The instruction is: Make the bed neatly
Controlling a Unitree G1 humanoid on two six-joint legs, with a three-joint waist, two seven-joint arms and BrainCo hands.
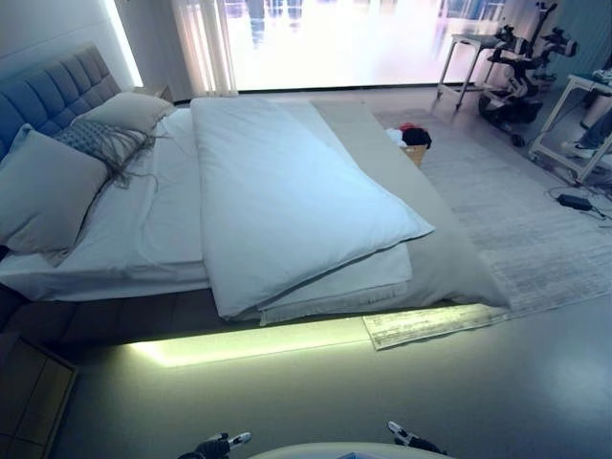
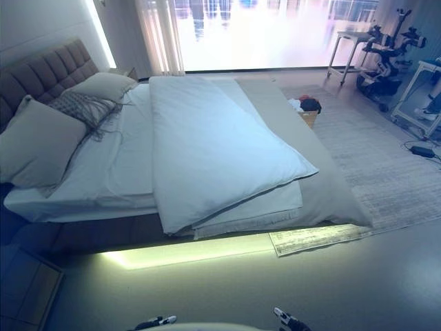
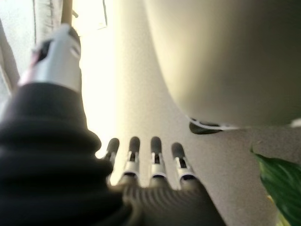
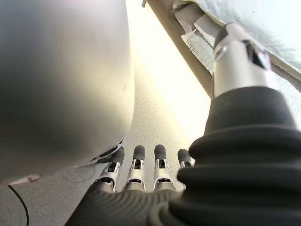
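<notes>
**Both hands hang low, the bed is not tidy**

The bed (image 1: pixel 143 239) stands in front, and it has a padded headboard (image 1: pixel 57 91) on the left. A big white duvet (image 1: pixel 287 201) lies on it, but it is crooked. Its near corner hangs over the bed's near side, and another corner points off to the right. It covers the middle and far part of the bed. The white sheet (image 1: pixel 153 220) shows bare between the duvet and the pillows. Under the duvet, a grey blanket (image 1: pixel 440 258) sticks out on the right side and reaches down near the floor.

A large pillow (image 1: pixel 43 191) leans at the head end. Behind it sits a small patterned cushion (image 1: pixel 100 142) with loose threads, and then another pillow (image 1: pixel 129 110) farther back. A strip of yellow light (image 1: pixel 249 339) glows under the bed's near side.

On the right, a pale rug (image 1: pixel 516 229) lies on the floor, and one corner goes under the bed. A basket (image 1: pixel 413 143) with clothes stands just beside the far part of the bed.

The left hand (image 3: pixel 155 165) is down low, well apart from the bed. Its fingers are straight and loose, and it holds nothing. The right hand (image 4: pixel 141 165) is low too. Its fingers are straight and relaxed, and they hold nothing. The floor shows past both hands
</notes>
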